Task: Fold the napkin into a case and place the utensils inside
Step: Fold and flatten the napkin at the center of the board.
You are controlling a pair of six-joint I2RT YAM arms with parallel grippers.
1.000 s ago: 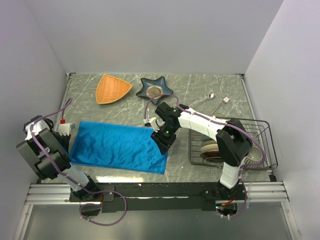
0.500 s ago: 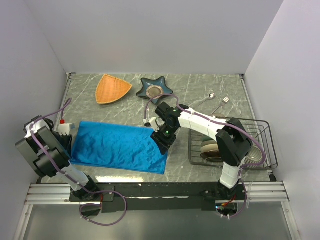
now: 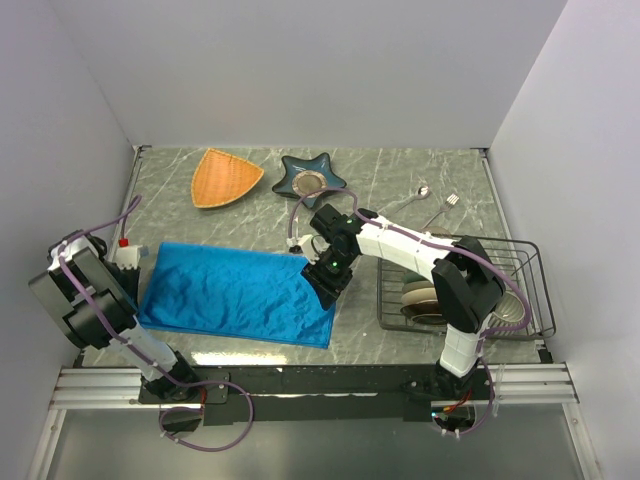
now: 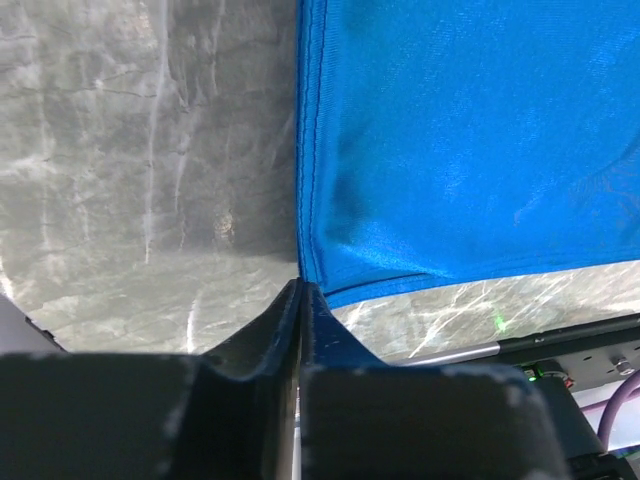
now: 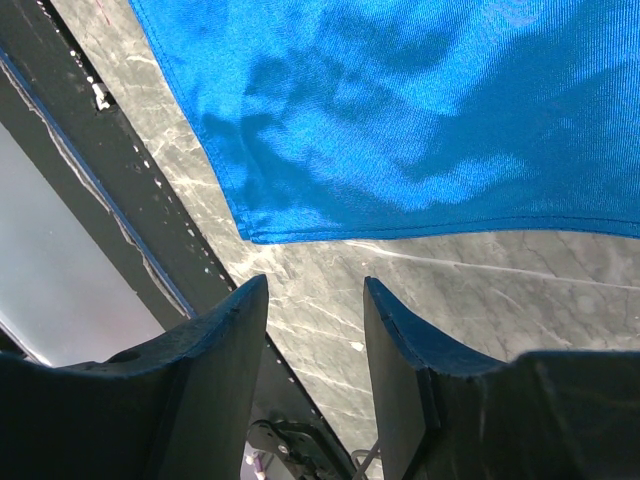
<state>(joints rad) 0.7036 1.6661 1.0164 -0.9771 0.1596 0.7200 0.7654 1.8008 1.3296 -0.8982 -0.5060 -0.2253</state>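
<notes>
Top external, blue napkin (image 3: 235,293), flat, faintly wrinkled

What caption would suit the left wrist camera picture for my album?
Left gripper pinching a corner of the blue napkin on the marble table.

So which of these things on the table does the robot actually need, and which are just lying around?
Part of the job:
blue napkin
spoon
fork

Just lying about:
orange triangular dish
dark star-shaped dish
wire rack
plates standing in that rack
</notes>
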